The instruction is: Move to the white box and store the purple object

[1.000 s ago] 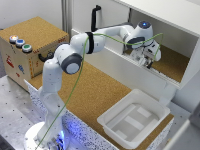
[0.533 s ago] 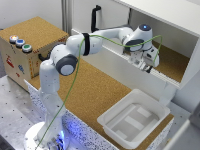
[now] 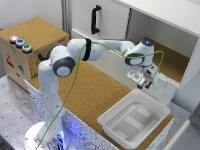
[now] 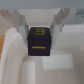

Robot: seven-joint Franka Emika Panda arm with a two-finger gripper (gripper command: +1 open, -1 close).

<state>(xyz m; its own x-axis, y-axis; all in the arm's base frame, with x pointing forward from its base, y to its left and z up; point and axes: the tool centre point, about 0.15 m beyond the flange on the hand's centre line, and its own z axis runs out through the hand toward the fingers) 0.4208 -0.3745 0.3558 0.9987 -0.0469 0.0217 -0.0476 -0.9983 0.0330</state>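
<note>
With the hand [image 4: 40, 31] grasping the dark purple cube [image 4: 40, 41], the carry step is in progress; next, lower and release into the shallow white plastic bin [image 3: 114, 126].

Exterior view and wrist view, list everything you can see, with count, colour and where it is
white box: one, white, on the cork surface at the exterior view's lower right, nothing in it.
dark block: one, dark with yellow markings, between the gripper fingers, above the white box.
brown box: one, cork-topped, at the exterior view's left.
buttons: three, coloured, on the brown box.
white cabinet: one, cork floor, behind the arm.
black handle: one, on the cabinet.
green cable: one, along the arm.
arm: one, white.
gripper: one, shut on the dark block.
</note>
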